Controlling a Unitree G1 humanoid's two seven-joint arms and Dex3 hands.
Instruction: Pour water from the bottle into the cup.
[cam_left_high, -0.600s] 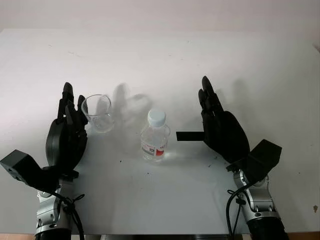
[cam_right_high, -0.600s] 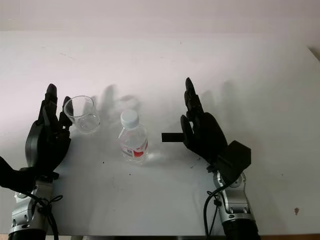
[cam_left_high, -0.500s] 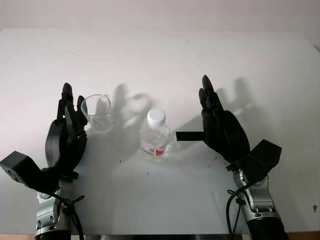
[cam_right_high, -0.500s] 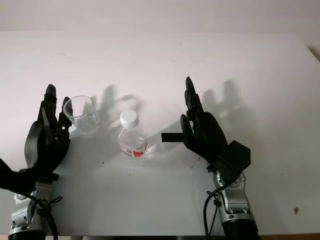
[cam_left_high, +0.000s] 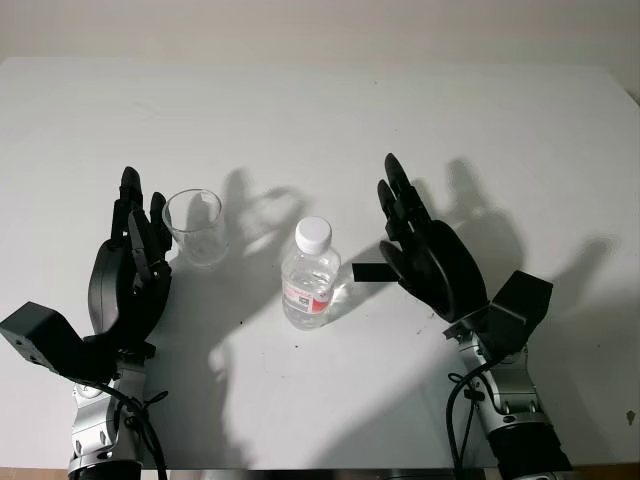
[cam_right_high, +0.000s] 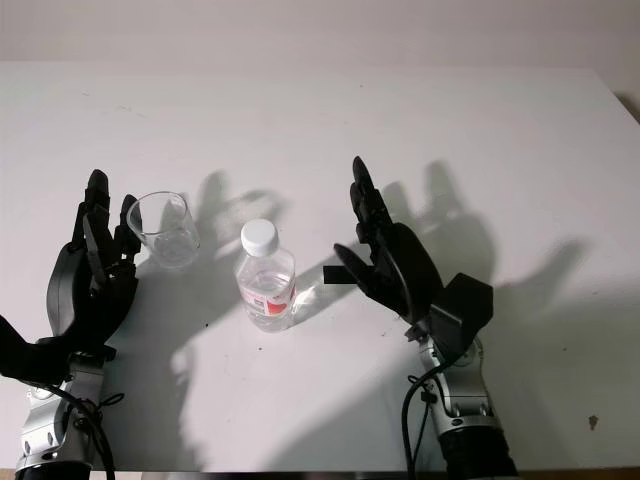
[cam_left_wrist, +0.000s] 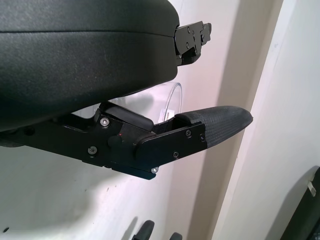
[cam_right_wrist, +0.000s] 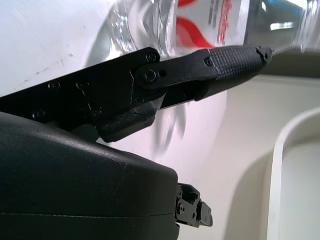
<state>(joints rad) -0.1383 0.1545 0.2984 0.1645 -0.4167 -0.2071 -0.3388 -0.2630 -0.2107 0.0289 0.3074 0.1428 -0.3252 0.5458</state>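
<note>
Standing upright near the middle of the white counter (cam_left_high: 420, 110), the small clear plastic bottle with a white cap and red-and-white label (cam_left_high: 309, 273) is untouched. At its 10 o'clock, just apart, sits the clear empty glass cup (cam_left_high: 195, 226). The black right hand (cam_left_high: 425, 250) hovers at the bottle's 3 o'clock, released and holding nothing, thumb pointing toward the bottle. The black left hand (cam_left_high: 130, 268) is at the cup's 8 o'clock, just beside it, also released and holding nothing.
</note>
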